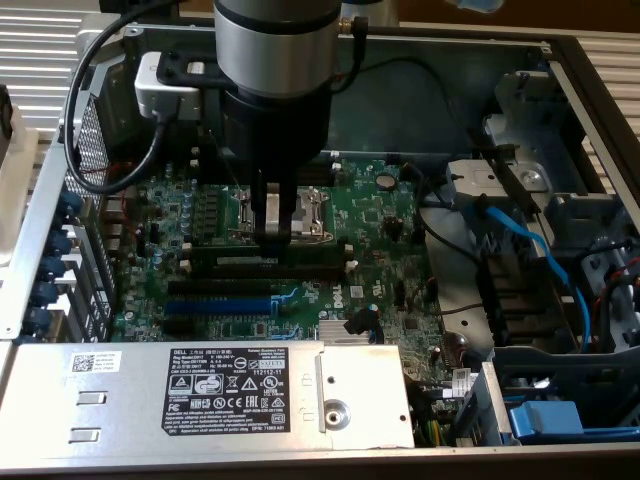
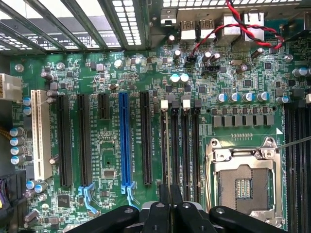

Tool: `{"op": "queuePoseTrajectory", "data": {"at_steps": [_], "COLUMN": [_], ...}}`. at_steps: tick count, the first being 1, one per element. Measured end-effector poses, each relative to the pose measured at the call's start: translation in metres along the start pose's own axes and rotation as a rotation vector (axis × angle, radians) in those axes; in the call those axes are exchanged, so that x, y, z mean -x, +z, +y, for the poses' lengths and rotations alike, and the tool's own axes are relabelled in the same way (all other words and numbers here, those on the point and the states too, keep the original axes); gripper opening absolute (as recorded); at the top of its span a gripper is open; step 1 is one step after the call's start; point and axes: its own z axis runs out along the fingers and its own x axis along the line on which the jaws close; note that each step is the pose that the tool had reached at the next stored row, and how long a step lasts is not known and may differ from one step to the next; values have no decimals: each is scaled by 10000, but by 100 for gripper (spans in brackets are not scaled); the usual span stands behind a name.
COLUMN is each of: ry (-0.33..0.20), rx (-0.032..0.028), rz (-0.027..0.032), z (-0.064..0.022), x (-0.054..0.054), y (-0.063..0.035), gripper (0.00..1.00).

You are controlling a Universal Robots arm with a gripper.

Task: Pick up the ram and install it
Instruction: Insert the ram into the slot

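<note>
1. Open PC case (image 1: 560, 60), green motherboard (image 1: 385, 235) lying flat inside
2. Then the gripper (image 1: 275, 232), pointing straight down over the black memory slots (image 2: 187, 145) beside the CPU socket (image 2: 243, 187)
3. Jaws are clenched narrow on the ram (image 1: 225, 256), which stands on edge, lined up along one of those slots

Overhead exterior, close wrist, shared motherboard (image 1: 385, 225)
</note>
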Motion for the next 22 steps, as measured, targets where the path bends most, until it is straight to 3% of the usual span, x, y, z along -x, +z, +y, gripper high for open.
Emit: {"op": "queuePoseTrajectory", "data": {"at_steps": [22], "ry": [11], "rx": [0], "rz": [-13], "z": [2], "x": [-2], "y": [0], "gripper": [12]}}
